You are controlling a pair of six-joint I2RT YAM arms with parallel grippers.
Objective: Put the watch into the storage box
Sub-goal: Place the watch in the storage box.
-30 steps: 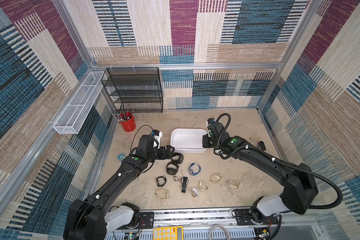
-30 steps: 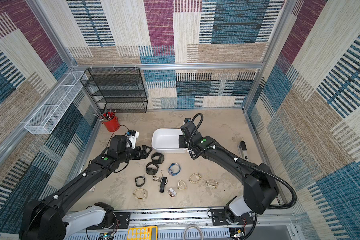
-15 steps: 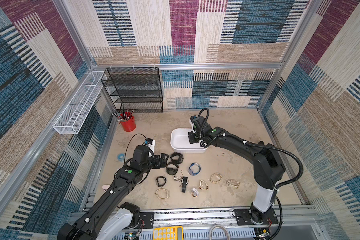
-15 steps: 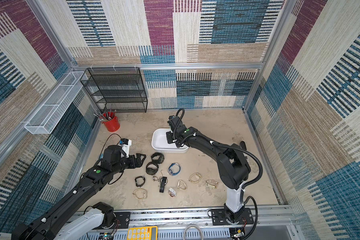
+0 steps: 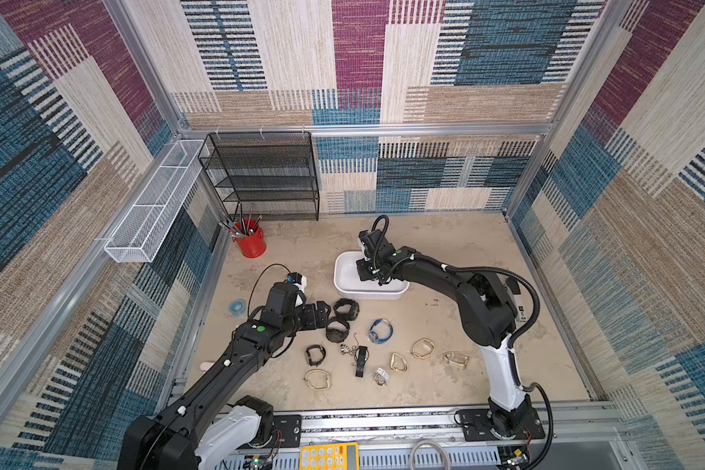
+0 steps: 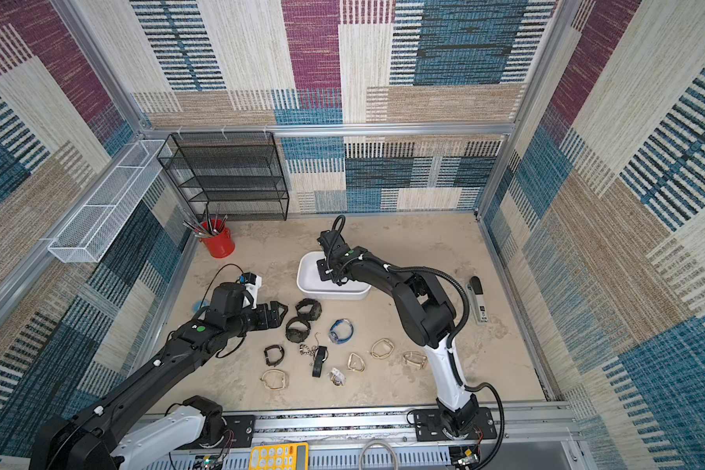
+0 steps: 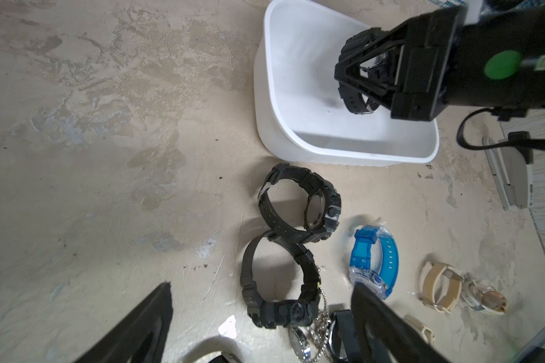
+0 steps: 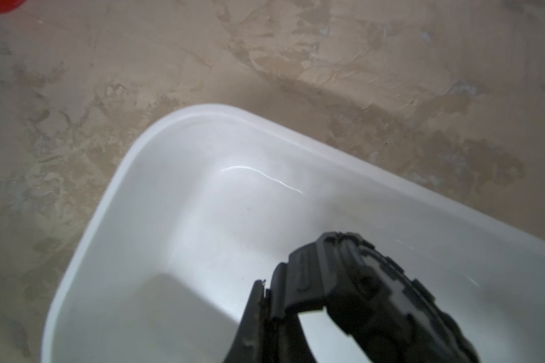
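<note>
Now the right gripper [image 7: 346,78] is clamped on a chunky black plastic wristwatch [image 8: 359,283], holding it low inside the white rounded plastic storage box [image 5: 340,270]; I can't tell whether it touches the floor. The left gripper [image 5: 325,314] hangs with jaws spread wide, just beside two more black watches [image 5: 346,309] on the sandy tabletop [image 5: 444,252].

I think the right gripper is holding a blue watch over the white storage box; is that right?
Not quite: the watch that the right gripper holds over the white storage box is black, not blue, as the left wrist view shows.
</note>
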